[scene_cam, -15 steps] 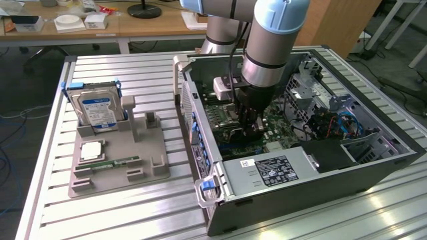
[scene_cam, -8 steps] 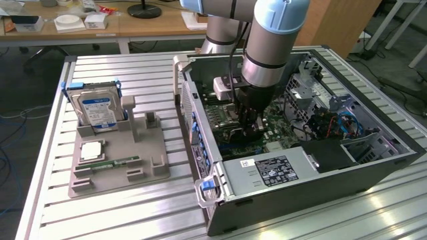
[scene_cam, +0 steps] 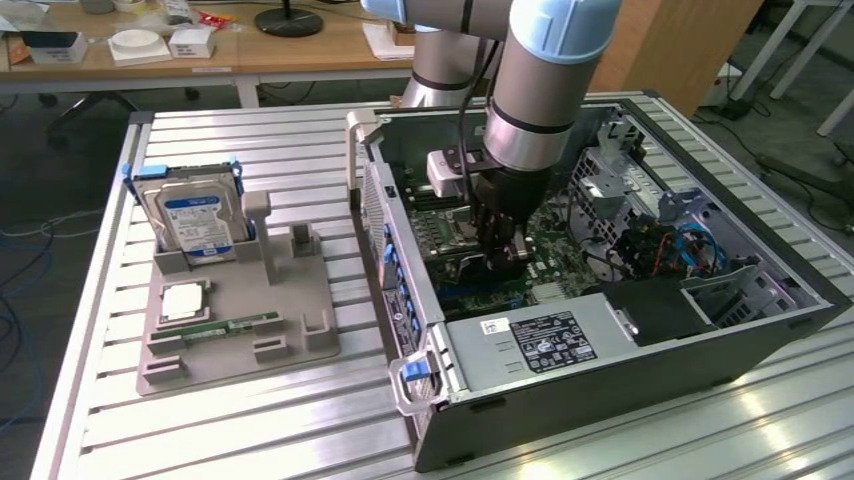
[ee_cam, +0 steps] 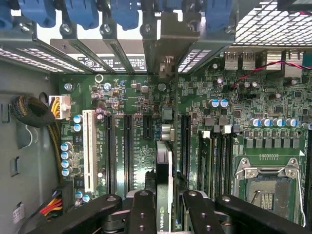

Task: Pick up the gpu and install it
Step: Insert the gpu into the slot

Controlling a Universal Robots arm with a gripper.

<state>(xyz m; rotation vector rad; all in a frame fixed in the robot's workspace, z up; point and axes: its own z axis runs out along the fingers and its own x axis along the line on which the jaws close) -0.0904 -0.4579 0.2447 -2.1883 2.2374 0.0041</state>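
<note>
Inside the open computer case (scene_cam: 761,325), the arm reaches straight down, with the gripper (scene_cam: 503,258) low over the motherboard (ee_cam: 131,97). The case is dark sheet metal, with perforated panels at the back.

Wrist view:
- The gripper's (ee_cam: 168,194) black, bolted metal fingers (ee_cam: 142,209) sit narrow, clamped on either side of the gpu (ee_cam: 163,163).
- The gpu is seen edge-on: a thin upright slab with a pale silver top edge, a black body and a small green logo near the fingers.
- It hangs above the board between two long black slots (ee_cam: 128,151), roughly in line with a grey metal bracket (ee_cam: 171,41) at the rear openings.
- Cannot tell whether that bracket belongs to the card, or whether the card's lower edge touches a slot.
- The motherboard is glossy dark green and densely populated: blue-topped round capacitors (ee_cam: 66,158), one long white slot (ee_cam: 89,148), and a square metal-framed processor socket (ee_cam: 265,183).
- A black-wrapped wire bundle (ee_cam: 30,111) lies coiled by the case wall.
- Blue plastic clips (ee_cam: 83,10) run along the rear edge.

Exterior view:
- A grey boxy power supply (scene_cam: 534,342) with a black label fills the near corner of the case.
- The case lies on a table (scene_cam: 280,425) of ribbed aluminium slats.
- To the exterior view's left is a matte grey moulded tray (scene_cam: 310,335).
- The tray holds a silver hard drive (scene_cam: 195,215) upright in a blue frame, with a narrow green memory stick (scene_cam: 230,326) lying flat.
</note>
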